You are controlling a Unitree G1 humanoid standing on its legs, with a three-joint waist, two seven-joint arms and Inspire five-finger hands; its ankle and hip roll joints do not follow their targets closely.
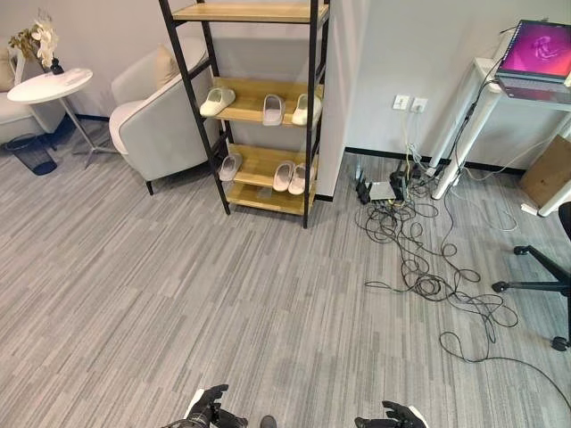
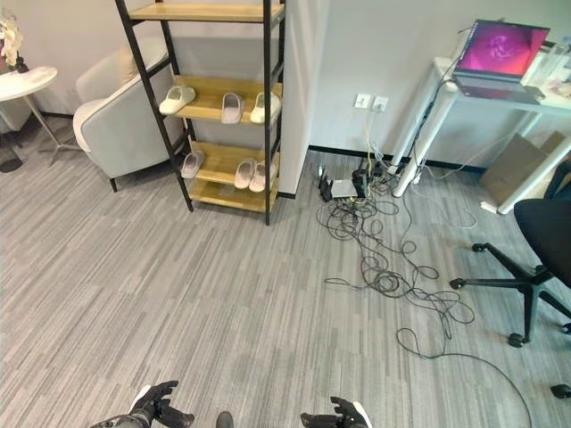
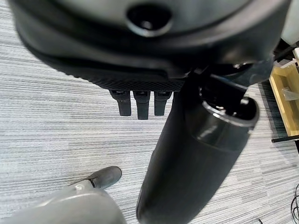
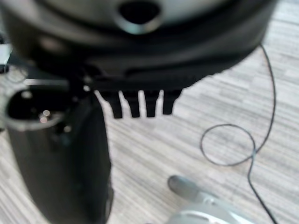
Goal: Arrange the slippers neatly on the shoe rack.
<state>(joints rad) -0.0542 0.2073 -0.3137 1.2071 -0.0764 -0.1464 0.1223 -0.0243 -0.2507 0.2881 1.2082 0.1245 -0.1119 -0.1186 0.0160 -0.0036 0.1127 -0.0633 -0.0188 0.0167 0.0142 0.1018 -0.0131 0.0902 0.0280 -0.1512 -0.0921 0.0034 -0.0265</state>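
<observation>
The shoe rack [image 1: 268, 107] is seen standing against the wall, well away from the robot, with an armchair [image 1: 156, 120] just beside its left side. Six slippers are counted on it. On the middle shelf [image 1: 254, 94], one cream slipper [image 1: 217, 101] is laid slantwise at the left edge, while two others [image 1: 273, 109] are set toward the right edge, pointing straight out. On the lower shelf [image 1: 259, 165], a grey slipper [image 1: 231, 166] is placed at the left edge and a pair [image 1: 291, 176] is set side by side near the right edge. No slipper is seen on the floor [image 1: 223, 294]. The left hand [image 1: 207, 407] and the right hand [image 1: 399, 415] are held low over the floor, far from the rack, with fingers [image 3: 140, 105] relaxed and nothing grasped. The task is judged to be nearly or wholly done; only the straightening of the slanted slipper appears to be left.
</observation>
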